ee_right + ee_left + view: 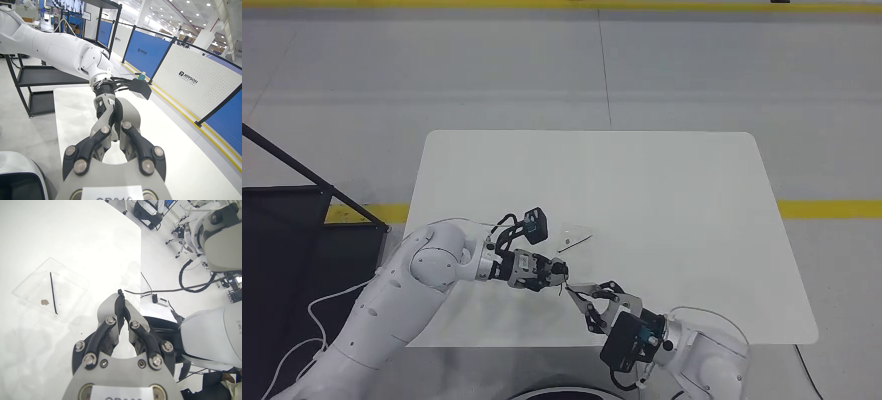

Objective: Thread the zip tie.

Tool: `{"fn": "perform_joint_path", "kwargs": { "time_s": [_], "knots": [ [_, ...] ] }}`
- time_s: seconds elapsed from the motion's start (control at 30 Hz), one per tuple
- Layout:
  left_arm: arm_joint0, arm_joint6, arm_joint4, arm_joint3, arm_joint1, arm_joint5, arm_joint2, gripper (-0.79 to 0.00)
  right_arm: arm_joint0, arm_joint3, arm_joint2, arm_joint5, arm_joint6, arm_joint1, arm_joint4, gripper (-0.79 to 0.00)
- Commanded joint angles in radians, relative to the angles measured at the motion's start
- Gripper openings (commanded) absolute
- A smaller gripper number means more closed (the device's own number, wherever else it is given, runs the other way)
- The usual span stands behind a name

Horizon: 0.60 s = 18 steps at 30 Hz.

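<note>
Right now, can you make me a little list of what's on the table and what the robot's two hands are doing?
table: white
left gripper: shut on a zip tie, near its head
right gripper: shut, close to the left one; cannot tell if it holds anything
clear tray: flat on the table, apart from both grippers
spare zip tie: lying in the tray
brown bit: in the tray, beside the spare tie

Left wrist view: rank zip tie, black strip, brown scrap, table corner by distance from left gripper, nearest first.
1. zip tie: pinched in left gripper.
2. black strip: on clear sheet.
3. brown scrap: same sheet, beyond strip.
4. table corner: far end.
</note>
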Motion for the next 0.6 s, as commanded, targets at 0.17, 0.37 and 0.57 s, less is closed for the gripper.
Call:
{"fn": "perform_joint_path", "kwargs": {
  "time_s": [0.17, 0.37, 0.57],
  "knots": [
    [0.000, 0.000, 0.000, 0.000, 0.000, 0.000, 0.000, -0.785, 0.010, 0.006, -0.006, 0.010, 0.011, 0.008, 0.014, -0.785],
    [0.000, 0.000, 0.000, 0.000, 0.000, 0.000, 0.000, -0.785, 0.016, 0.008, -0.011, 0.018, 0.011, 0.016, 0.022, -0.785],
    [0.000, 0.000, 0.000, 0.000, 0.000, 0.000, 0.000, -0.785, 0.017, 0.005, -0.018, 0.025, 0.010, 0.024, 0.023, -0.785]
  ]
}}
